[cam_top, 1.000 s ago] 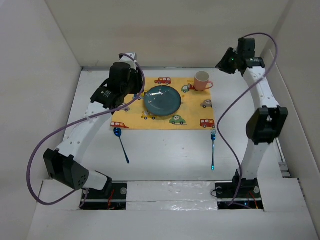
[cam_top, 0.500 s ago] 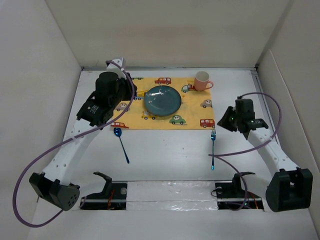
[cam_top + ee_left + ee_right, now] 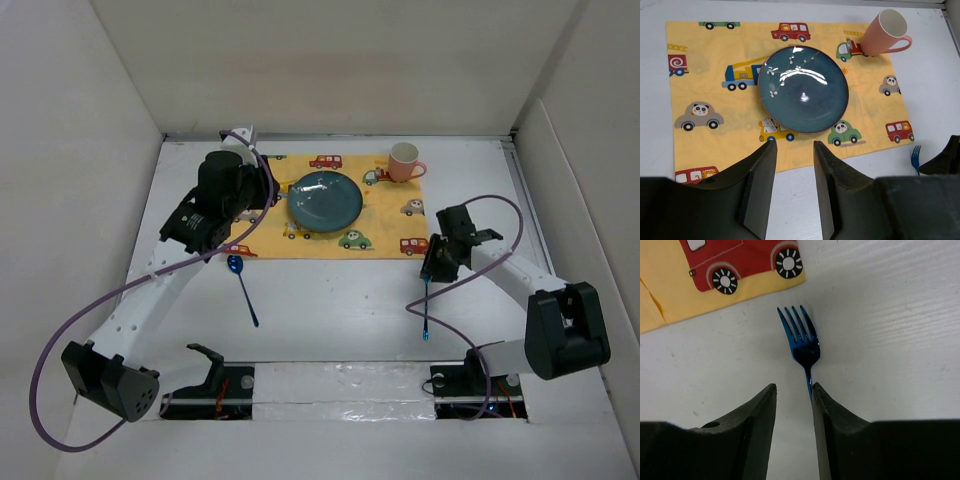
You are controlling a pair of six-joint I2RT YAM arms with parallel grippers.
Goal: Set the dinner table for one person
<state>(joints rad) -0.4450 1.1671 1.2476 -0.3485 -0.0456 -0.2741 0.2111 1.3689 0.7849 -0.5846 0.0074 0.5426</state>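
Note:
The white dinner table (image 3: 330, 300) carries a yellow car-print mat (image 3: 385, 225) with a dark blue plate (image 3: 325, 198) and a pink mug (image 3: 404, 162) on it. A blue fork (image 3: 426, 310) lies at the right front of the mat and a blue spoon (image 3: 240, 282) lies at its left front. My right gripper (image 3: 434, 264) is open and low over the fork's head end. In the right wrist view the fork (image 3: 802, 340) has its neck running just inside the right finger of the gripper (image 3: 792, 387). My left gripper (image 3: 262, 190) is open and empty, held above the mat's left side; (image 3: 792, 145) in its wrist view.
White walls box the table at the back and both sides. The left wrist view shows the plate (image 3: 803, 90), mug (image 3: 885, 32), mat (image 3: 705, 75), fork tines (image 3: 915, 156) and part of the right arm (image 3: 946, 157). Purple cables loop off both arms.
My right arm has swung from the back right corner forward and down onto the fork's head end. My left arm has shifted slightly near the mat's left side.

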